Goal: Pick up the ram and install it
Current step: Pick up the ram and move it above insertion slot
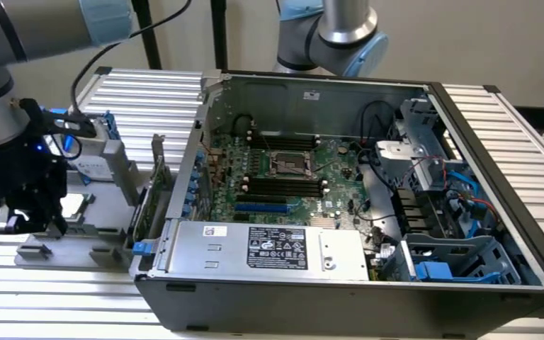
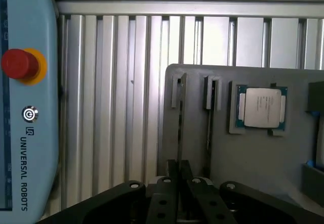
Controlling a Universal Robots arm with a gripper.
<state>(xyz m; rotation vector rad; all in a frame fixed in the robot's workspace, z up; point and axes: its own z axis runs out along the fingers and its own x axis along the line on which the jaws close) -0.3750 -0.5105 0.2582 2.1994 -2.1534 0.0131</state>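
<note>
The gray tray [image 2: 253,158] holds a square chip [image 2: 261,107]. The gripper [image 2: 179,165] pinches the ram. An open computer [image 1: 348,290] stands beside the tray.

open PC case [image 1: 348,297] | motherboard [image 1: 340,161] | power supply [image 1: 206,251] | grey tray [image 2: 253,158] | processor [image 2: 262,107]

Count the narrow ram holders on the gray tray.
2. Both sit on the gray tray: one holder is empty, under the ram that the end effector grips; the other holder stands between it and the processor chip. More may lie outside the frame.
</note>
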